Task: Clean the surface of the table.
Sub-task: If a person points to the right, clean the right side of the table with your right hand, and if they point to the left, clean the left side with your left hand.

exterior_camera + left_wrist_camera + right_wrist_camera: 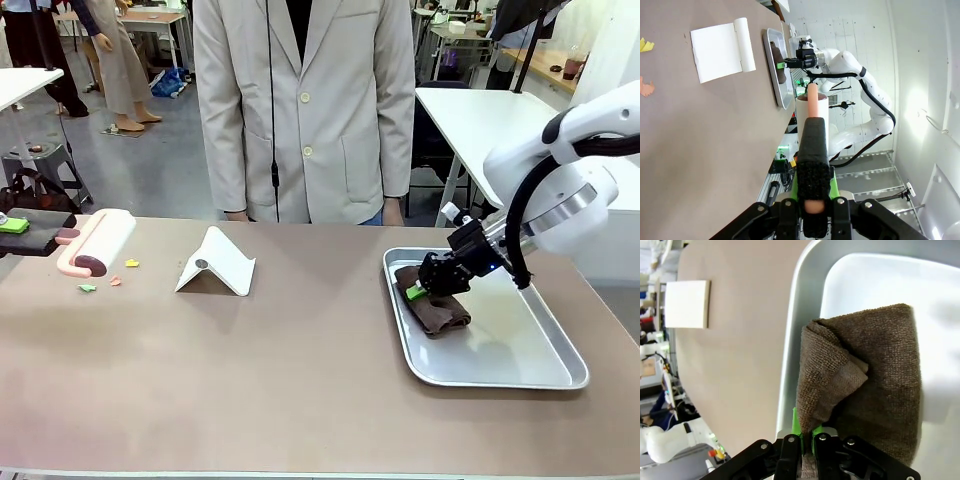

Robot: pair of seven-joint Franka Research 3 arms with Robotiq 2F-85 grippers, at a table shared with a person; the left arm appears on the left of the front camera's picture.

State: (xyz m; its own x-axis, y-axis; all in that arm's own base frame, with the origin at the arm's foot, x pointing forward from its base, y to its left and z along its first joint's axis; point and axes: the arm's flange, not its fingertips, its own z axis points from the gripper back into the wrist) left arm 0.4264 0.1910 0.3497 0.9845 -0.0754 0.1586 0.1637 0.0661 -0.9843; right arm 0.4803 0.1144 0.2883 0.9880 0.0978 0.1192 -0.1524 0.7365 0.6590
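The wide, matte taupe-brown table (300, 380) runs across the whole front view, with a person in a pale jacket (305, 110) standing at its 12 o'clock edge. Taking the tabletop as a clock face, the shallow silver metal tray (510, 335) lies at 3 o'clock. The white folded plastic stand (222, 262) sits toward 11 o'clock, well apart from the tray.

Inside the tray's far-left corner is a folded dark-brown terry cloth (445, 315). The right gripper (420, 292) is pressed together on a folded edge of it, which shows pinched between the green pads in the right wrist view. Out at 10 o'clock, the left gripper (55, 230) is clamped on the handle of a pale pink cylindrical roller (100, 240), with the drum held well above the surface.

The smallest things are the paper scraps beside the roller: yellow (131, 263), orange (115, 281) and green (87, 288).

The step looks like wiping the inside of the tray with the cloth. Since the pinch holds only one fold, the cloth will likely unfurl and trail. It should stay down in the tray and be moved across it toward the right.
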